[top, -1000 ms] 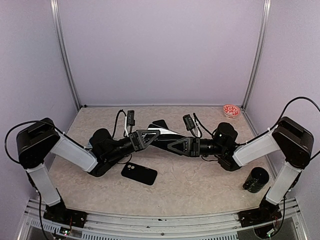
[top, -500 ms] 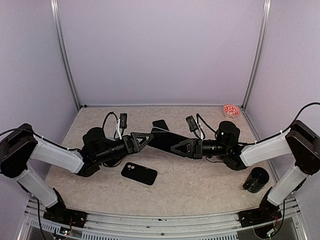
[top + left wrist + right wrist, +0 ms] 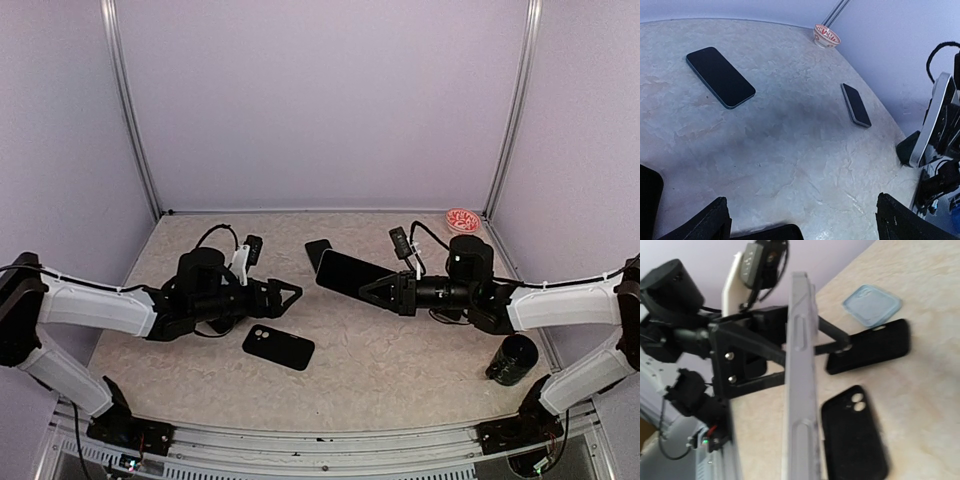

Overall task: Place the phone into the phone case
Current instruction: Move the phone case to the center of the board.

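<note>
My right gripper (image 3: 368, 289) is shut on one end of the phone (image 3: 346, 271), a dark slab held above the table's middle. In the right wrist view the phone (image 3: 800, 390) runs up the frame edge-on, showing its pale grey side. The black phone case (image 3: 278, 347), with two camera holes, lies flat on the table nearer the bases; it shows again as the phone case (image 3: 855, 437) right of the phone. My left gripper (image 3: 295, 294) hangs open and empty just above the case, apart from the phone. The end of a black case shows between the left gripper (image 3: 805, 217) fingers, with table beyond.
Another dark phone (image 3: 318, 250) lies flat at the back, seen as the dark phone (image 3: 720, 76). A smaller dark slab (image 3: 856, 105) shows farther right. A red bowl (image 3: 462, 220) sits back right and a black cylinder (image 3: 515, 360) front right. A pale blue piece (image 3: 872, 305) and a black flat piece (image 3: 875, 345) lie beyond.
My left gripper has opened, let go of the phone and drawn back to the left. The right arm has pulled back to the right with the phone still in its jaws.
</note>
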Controlling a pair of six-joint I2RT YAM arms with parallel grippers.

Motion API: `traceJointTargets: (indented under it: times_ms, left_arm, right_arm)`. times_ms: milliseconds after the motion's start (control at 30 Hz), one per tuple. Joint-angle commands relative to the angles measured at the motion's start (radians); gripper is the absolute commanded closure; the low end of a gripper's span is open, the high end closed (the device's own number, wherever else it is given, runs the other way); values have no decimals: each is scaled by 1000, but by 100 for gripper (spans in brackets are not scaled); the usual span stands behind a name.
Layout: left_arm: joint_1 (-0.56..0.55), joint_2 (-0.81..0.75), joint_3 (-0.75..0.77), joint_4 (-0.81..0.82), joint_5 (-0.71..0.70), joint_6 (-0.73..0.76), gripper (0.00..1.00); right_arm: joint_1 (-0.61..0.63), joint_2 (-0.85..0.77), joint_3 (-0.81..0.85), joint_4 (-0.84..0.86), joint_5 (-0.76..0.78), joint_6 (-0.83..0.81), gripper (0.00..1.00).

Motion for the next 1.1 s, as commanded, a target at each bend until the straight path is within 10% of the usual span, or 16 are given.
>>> traceJointTargets:
  times_ms: [0,500,1067]
  left_arm:
    - [-1,2,59,-163,-32,208,1]
    - [-7,217,187,-303,-103,560,3]
    - [-9,352,212,-335,61,658,40]
  right_arm:
    - [-17,-89,5,-100,70,-102,100]
    - [-26,-205,-48,-173,139,-135,100]
    - [-27,-217,-74,-163,153,-125,100]
